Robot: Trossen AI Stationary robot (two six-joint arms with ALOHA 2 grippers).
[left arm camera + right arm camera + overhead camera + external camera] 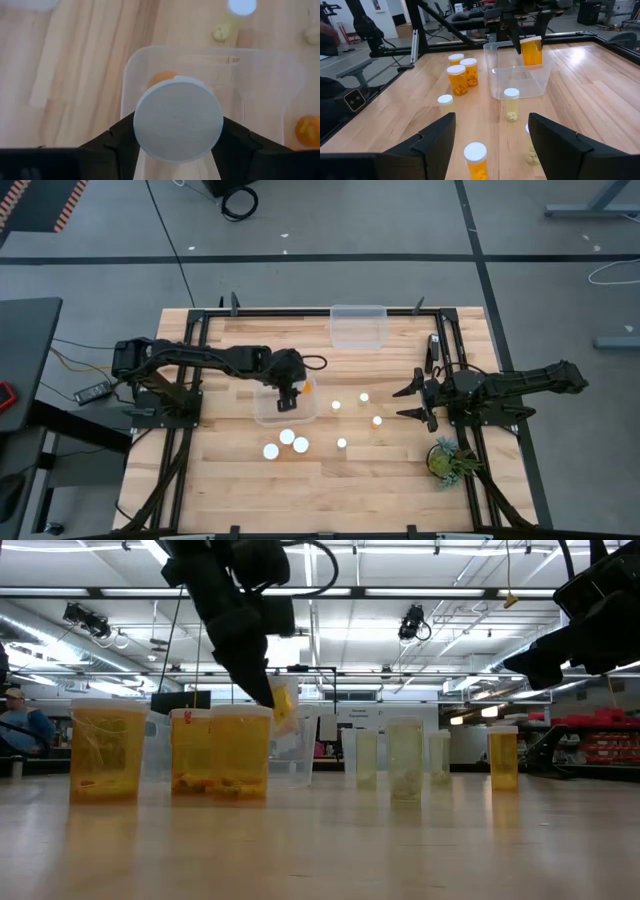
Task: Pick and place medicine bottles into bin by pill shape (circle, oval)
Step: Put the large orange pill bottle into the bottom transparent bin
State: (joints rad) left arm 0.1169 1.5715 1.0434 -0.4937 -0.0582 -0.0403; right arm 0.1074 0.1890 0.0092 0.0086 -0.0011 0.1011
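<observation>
The left gripper (178, 150) has its fingers clamped on a large bottle (532, 50), suspended above the near clear bin (517, 80), apparently for release into it. The right gripper (413, 402), fingers apart, waits beside the remaining bottles (285, 443) on the counter (380, 480); a second bin (359, 326) stands farther back.

Three large bottles (286, 442) crowd the near side of the bin (262, 412); the table's near edge (300, 500) lies open
</observation>
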